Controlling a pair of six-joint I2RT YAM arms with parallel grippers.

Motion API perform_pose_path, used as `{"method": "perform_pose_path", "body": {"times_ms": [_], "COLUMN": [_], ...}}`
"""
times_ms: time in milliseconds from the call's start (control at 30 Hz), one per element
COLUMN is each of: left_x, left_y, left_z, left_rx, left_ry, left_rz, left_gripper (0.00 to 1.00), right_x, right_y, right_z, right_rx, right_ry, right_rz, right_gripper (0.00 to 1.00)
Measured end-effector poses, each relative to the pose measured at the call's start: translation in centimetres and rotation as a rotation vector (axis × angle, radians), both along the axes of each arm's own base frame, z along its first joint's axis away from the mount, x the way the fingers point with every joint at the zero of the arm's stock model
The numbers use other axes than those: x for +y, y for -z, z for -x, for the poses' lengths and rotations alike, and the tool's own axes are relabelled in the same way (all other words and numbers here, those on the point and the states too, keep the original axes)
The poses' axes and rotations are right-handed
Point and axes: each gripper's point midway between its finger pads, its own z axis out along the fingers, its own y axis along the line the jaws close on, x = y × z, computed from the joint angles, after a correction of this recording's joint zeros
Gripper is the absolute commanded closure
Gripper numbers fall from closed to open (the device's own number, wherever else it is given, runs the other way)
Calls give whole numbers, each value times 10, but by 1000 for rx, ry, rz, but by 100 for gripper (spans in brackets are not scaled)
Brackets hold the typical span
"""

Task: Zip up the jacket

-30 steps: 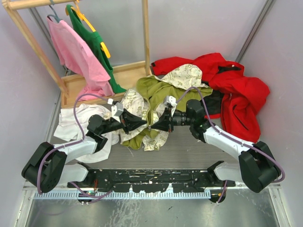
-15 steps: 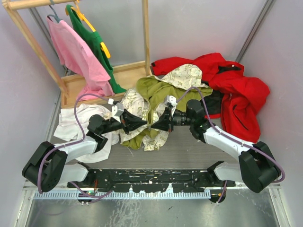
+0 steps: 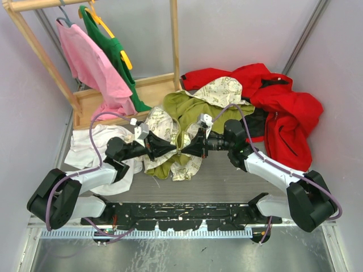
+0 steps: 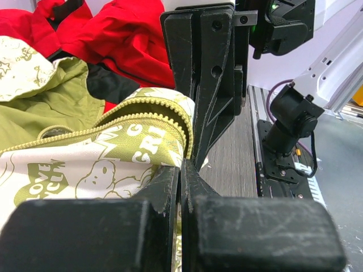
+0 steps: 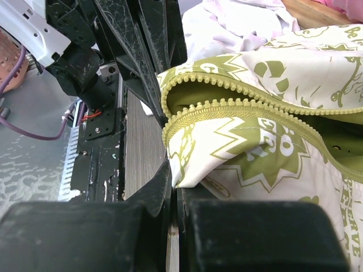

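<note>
Fabric of the jacket (image 3: 190, 107) lies crumpled at the middle of the table (image 3: 227, 181), its olive side and cream printed side folded over each other, the cream hood toward 1 o'clock. From 8 o'clock the left gripper (image 3: 172, 149) reaches in, and from 4 o'clock the right gripper (image 3: 185, 151) meets it nearly tip to tip at the jacket's near edge. In the left wrist view the left gripper (image 4: 180, 173) has its fingers pressed together with only a thin seam between them, pinching the printed hem just below the zipper teeth (image 4: 153, 116); the right gripper (image 4: 198, 153) stands opposite at 12 o'clock. The right wrist view shows the right gripper (image 5: 172, 178) likewise closed tight on a fold of printed cloth, with the two rows of zipper teeth (image 5: 227, 107) running apart toward 3 o'clock. A red jacket (image 3: 283, 107) is heaped at 2 o'clock touching the olive one, a white garment (image 3: 91, 144) sits at 9 o'clock, and a wooden rack (image 3: 153, 88) at 11 o'clock carries a pink shirt (image 3: 91, 68) and a green shirt (image 3: 113, 51).
</note>
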Motion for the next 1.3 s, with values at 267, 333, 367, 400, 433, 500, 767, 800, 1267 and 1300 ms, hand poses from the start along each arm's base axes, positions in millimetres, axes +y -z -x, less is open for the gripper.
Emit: {"method": "perform_pose_path", "body": {"times_ms": [267, 333, 367, 400, 433, 500, 767, 800, 1267, 1300], "left_x": [-1, -1, -2, -3, -4, -6, -11, -12, -19, -19], "left_y": [1, 1, 1, 1, 2, 5, 5, 5, 9, 10], "left_z": [2, 2, 3, 2, 2, 1, 1, 1, 2, 2], "left_rx": [4, 5, 6, 5, 8, 19, 34, 42, 206, 225], "left_ry": [11, 19, 23, 29, 35, 46, 88, 96, 137, 131], "left_rz": [-5, -8, -10, -11, -14, -21, -33, -33, -45, -46], "left_gripper": [100, 100, 100, 100, 100, 100, 100, 100, 82, 80], "right_x": [-1, -2, -2, -3, -3, -5, -10, -11, -24, -24], "right_y": [1, 2, 1, 1, 0, -1, -6, -6, -14, -14], "right_z": [-1, -1, -2, -2, -3, -4, -7, -7, 0, 0], "right_rx": [17, 20, 19, 17, 15, 10, -5, -6, -17, -15], "right_ry": [9, 12, 14, 17, 19, 26, 49, 52, 82, 81], "right_rz": [-1, -2, -2, -3, -4, -7, -15, -16, -55, -56], "right_gripper": [99, 99, 99, 99, 99, 99, 99, 99, 99, 99]}}
